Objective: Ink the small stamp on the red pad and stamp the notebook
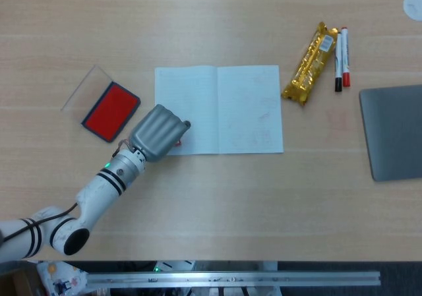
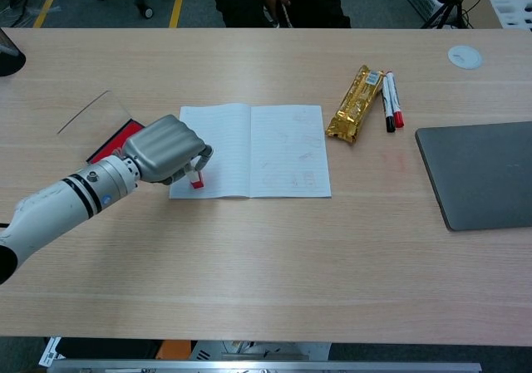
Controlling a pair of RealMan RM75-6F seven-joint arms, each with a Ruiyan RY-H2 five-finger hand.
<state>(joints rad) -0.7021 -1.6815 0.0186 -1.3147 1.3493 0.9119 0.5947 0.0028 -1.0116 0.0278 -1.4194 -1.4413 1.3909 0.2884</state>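
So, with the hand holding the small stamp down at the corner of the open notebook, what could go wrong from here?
1. The left hand presses the small red-and-white stamp very near the bottom-left edge of the open white paper notebook, so part of the print might miss the page.
2. Nothing holds the notebook; it could slide or lift with the stamp.
3. The red ink pad with the dark rim lies close beside the forearm and might get knocked on the way back.

Head cam looks straight down, chest cam sits lower, angled toward the far side; both share the light wooden table.
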